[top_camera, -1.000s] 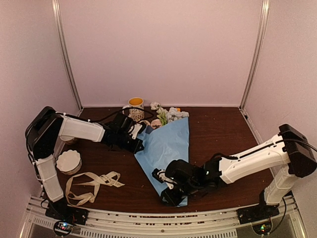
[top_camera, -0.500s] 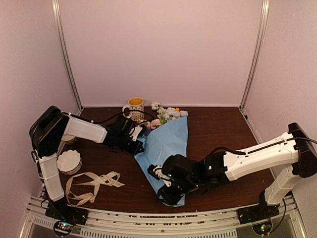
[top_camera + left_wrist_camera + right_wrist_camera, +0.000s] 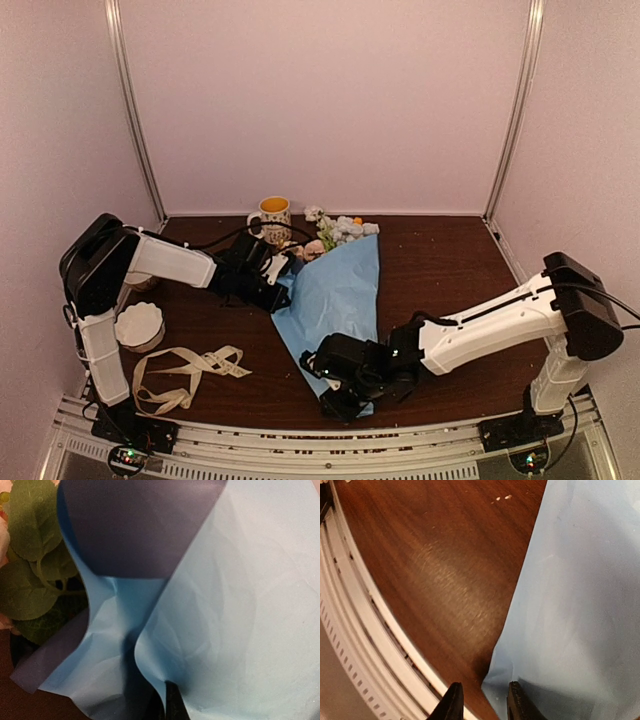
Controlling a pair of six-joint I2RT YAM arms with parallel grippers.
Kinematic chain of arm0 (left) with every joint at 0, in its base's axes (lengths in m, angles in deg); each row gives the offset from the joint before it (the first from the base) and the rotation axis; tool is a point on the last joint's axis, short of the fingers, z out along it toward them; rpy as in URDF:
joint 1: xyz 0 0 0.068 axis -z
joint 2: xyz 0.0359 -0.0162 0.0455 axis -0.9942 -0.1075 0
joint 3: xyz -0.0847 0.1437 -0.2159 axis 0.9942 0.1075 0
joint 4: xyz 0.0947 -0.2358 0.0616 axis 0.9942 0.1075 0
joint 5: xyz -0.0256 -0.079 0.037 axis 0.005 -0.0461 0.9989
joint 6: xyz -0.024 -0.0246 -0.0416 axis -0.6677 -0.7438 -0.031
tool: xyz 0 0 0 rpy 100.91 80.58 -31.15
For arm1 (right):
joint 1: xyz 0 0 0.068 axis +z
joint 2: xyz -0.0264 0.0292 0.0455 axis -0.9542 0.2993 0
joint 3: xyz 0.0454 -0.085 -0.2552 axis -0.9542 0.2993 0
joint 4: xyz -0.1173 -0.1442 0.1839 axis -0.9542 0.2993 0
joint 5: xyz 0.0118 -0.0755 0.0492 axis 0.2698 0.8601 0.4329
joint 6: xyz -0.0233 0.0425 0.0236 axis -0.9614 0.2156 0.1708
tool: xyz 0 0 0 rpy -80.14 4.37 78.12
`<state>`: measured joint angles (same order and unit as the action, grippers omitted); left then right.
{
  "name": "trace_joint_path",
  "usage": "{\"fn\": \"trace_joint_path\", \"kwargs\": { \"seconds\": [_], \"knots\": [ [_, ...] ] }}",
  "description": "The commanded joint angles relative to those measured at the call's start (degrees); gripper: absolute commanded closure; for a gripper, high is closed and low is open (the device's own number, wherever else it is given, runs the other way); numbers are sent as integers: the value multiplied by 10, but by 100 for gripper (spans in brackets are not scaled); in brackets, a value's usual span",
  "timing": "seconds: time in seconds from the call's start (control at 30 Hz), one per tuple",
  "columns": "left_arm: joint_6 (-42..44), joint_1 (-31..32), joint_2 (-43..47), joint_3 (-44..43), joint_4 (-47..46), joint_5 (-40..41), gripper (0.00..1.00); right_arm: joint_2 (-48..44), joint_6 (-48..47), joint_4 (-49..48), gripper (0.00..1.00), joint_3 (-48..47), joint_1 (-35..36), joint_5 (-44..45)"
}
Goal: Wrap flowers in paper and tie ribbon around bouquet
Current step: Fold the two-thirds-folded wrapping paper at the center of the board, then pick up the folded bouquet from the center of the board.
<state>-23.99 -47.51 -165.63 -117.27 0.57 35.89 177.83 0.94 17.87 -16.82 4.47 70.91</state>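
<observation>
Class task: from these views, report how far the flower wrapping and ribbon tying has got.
Done: the light blue paper sheet lies folded as a cone around the green-stemmed pastel flowers. In hand: the left gripper is shut on its edge beside the leaves; the right gripper, jaws apart, straddles its near tip. Left: the beige fabric ribbon lies loose, untied.

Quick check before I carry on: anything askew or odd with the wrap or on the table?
The paper is loose at its bloom end: a flap shows its navy side and the edge below buckles open, leaving leaves exposed. The ribbon lies tangled at the near left of the table, apart from the wrap.
</observation>
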Motion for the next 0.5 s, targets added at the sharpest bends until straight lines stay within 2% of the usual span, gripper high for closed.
{"fn": "trace_joint_path", "kwargs": {
  "seconds": [0.0, 0.1, 0.2, 0.37, 0.4, 0.47],
  "knots": [
    [20, -6, 7, -9, 5, 23, 100, -98, 17, 41, 68, -1, 10, -35],
    [19, -6, 11, 0, -7, 20, 100, -183, 50, 28, 59, 39, -30, 0],
    [16, -6, 11, 4, -15, 16, 100, -226, 111, -2, 48, 119, -129, -16],
    [17, -6, 10, 9, -19, 12, 100, -224, 171, -91, 11, 202, -262, -58],
    [18, -6, 9, 11, -20, 10, 100, -218, 167, -107, 7, 205, -279, -59],
    [18, -6, 9, 12, -23, 9, 100, -195, 151, -115, 4, 194, -304, -66]
  ]
}}
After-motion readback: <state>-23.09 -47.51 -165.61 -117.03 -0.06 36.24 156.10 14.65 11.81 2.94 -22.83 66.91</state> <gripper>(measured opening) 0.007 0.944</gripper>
